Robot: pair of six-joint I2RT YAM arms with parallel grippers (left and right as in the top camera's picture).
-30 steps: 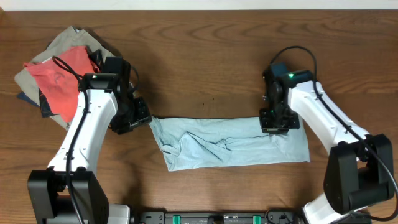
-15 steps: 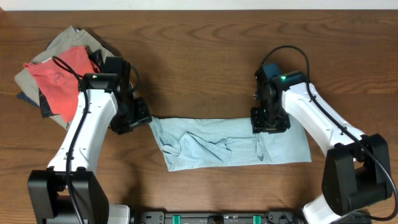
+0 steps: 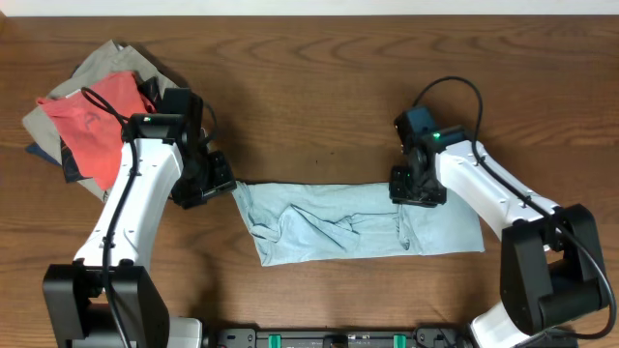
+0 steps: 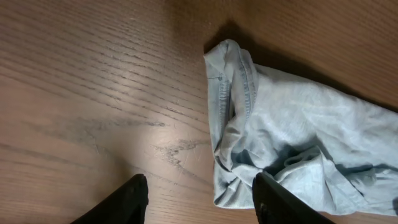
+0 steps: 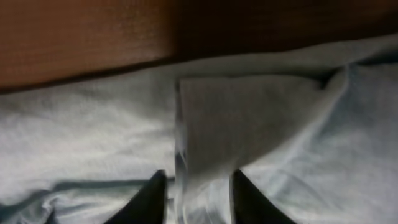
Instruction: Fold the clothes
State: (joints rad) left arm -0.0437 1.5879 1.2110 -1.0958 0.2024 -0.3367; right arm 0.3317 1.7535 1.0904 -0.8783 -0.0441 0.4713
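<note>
Currently the T-shirt (image 3: 358,224) lies as a band at the tabletop's (image 3: 319,87) near centre, long axis 9 to 3 o'clock, rumpled end toward 9. The left hand (image 4: 199,186) hovers with fingers apart, empty, just beside that end. The right hand (image 5: 199,186) straddles a fold edge by the 12 o'clock hem; whether it pinches cannot be told. It should catch both layers before lifting.

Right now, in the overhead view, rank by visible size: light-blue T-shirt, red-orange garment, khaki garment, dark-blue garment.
1. light-blue T-shirt
2. red-orange garment
3. khaki garment
4. dark-blue garment, only edges showing
</note>
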